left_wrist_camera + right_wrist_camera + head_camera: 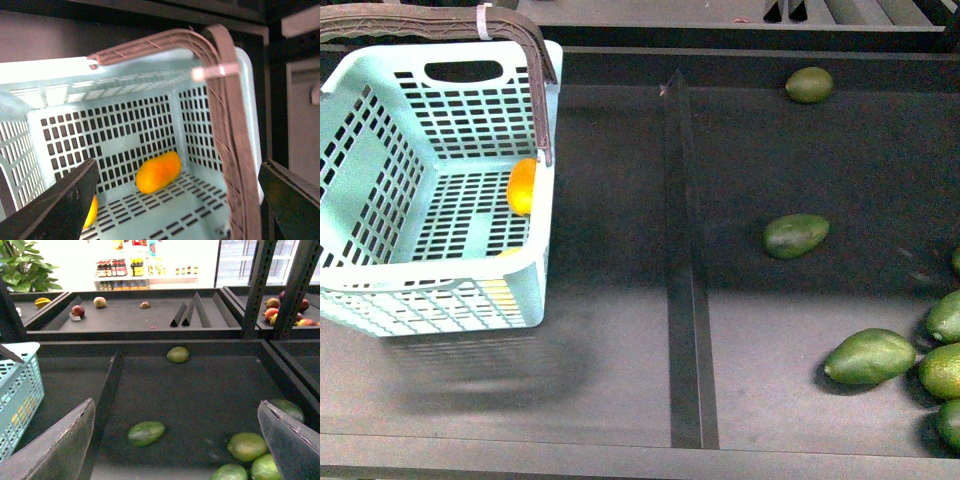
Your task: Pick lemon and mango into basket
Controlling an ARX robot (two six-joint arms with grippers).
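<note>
The pale teal basket [380, 190] stands at the left of the shelf, its brown handle [535, 60] swung up. Inside, the elongated orange-yellow mango [522, 186] lies against the right wall. A sliver of yellow, which I take for the lemon [507, 253], shows behind the near rim. In the left wrist view my left gripper [179, 166] hangs open above the basket [125, 120]. The mango [158, 172] lies on the floor below it, and the lemon [92, 212] is half hidden by one finger. My right gripper [176, 405] is open over the avocado bin, holding nothing. Neither gripper shows in the front view.
A dark raised divider [685, 280] splits the shelf. Right of it lie green avocados [796, 235], one at the back [809, 85] and several clustered at the right edge [870, 356]. A raised rim runs along the front edge [620, 455].
</note>
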